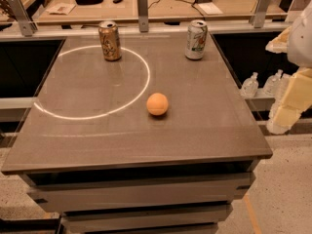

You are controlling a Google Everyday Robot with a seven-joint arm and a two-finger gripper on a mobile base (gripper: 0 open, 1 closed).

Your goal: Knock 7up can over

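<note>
The 7up can (196, 39) stands upright near the far right corner of the grey-brown table (122, 140). It is pale silver-white with green lettering and a silver top. My gripper (284, 112) shows as pale white and yellowish parts at the right edge of the view. It hangs beside the table's right edge, off the tabletop, well to the right of the can and nearer to me than it. It touches nothing on the table.
A gold-brown can (109, 41) stands upright at the far left-centre. An orange ball (157, 104) lies mid-table. A bright ring of light marks the left half. Clear plastic bottles (263, 84) sit on a lower shelf to the right. A cluttered desk (146, 1) lies behind.
</note>
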